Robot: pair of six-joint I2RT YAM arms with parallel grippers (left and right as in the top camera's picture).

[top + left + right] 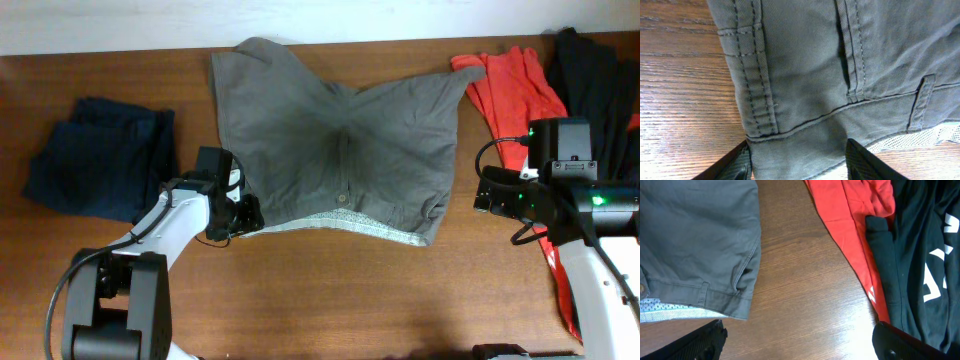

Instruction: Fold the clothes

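Note:
The grey-olive shorts (340, 150) lie spread flat on the wooden table, legs pointing to the far edge, waistband with pale patterned lining (350, 228) toward me, and a small button (343, 199) at its middle. My left gripper (243, 215) is at the waistband's left corner. In the left wrist view its open fingers (797, 162) straddle that corner of the shorts (840, 65), with cloth between them. My right gripper (490, 195) is open and empty over bare wood (797, 342), just right of the shorts' right waistband corner (735, 302).
A dark navy garment (100, 160) lies folded at the left. An orange-red garment (510, 85) and a black printed garment (600, 80) lie at the right, under and beside my right arm; both also show in the right wrist view (850, 235) (925, 255).

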